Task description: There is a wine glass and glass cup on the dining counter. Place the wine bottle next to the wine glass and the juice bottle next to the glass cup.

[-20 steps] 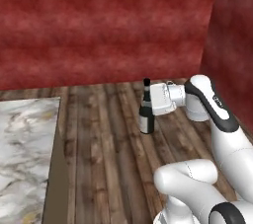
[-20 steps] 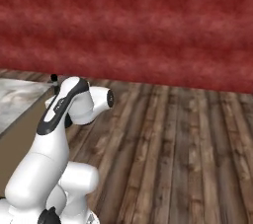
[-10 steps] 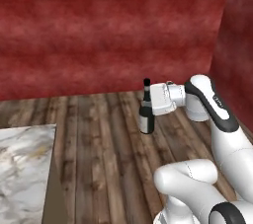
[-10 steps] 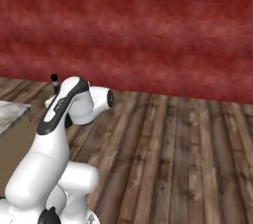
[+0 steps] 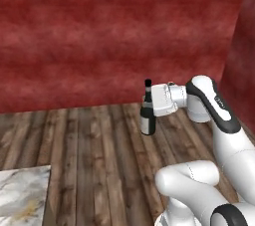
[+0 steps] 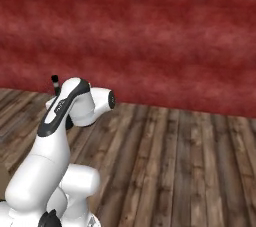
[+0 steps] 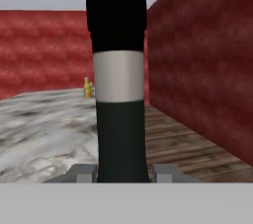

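Since the earlier frames the base views have moved forward: less of the counter [image 5: 22,195] shows at the lower left of the left base view, and more red wall [image 5: 114,36] and plank floor [image 5: 99,150]; the arm's pose and its hold on the bottle look the same. One wine bottle [image 5: 147,113], dark with a pale band below its black cap, stands upright in the gripper [image 5: 155,101], the jaws narrowed onto its neck, well above the floor and clear of the counter. In the right base view the white arm hides most of the bottle; its top [image 6: 55,84] rises behind the elbow. In the hand view the bottle neck [image 7: 120,94] stands between the two fingertips [image 7: 83,172], with the marble counter [image 7: 44,124] beyond. One juice bottle [image 7: 87,88], small and yellow, stands at the counter's far edge, with something small and unclear just beside it.
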Tool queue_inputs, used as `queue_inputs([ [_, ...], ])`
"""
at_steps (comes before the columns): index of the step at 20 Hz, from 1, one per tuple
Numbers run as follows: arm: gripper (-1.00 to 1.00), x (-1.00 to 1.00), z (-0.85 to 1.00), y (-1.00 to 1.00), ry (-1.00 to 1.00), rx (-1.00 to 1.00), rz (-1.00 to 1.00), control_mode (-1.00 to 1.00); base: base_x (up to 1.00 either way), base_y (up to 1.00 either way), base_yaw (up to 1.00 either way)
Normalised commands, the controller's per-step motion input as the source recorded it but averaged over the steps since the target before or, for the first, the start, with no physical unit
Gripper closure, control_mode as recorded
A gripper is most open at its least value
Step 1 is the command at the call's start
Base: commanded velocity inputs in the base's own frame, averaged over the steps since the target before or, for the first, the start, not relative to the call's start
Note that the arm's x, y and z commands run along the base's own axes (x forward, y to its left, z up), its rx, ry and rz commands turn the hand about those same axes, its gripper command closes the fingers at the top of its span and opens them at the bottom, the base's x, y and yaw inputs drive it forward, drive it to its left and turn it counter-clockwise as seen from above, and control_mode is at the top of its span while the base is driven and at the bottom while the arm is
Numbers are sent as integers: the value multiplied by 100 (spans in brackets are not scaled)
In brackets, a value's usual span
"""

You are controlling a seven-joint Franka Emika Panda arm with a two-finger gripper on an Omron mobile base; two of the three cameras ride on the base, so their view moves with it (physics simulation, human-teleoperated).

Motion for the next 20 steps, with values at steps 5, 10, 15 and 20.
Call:
queue_inputs([
  [5, 100, 0, 0, 0, 0, 0, 0, 100, 87, 0, 0],
  [10, 100, 0, 0, 0, 0, 0, 0, 100, 87, 0, 0],
  [15, 100, 0, 0, 0, 0, 0, 0, 100, 86, 0, -1],
  [20, 100, 0, 0, 0, 0, 0, 0, 100, 82, 5, 9],
])
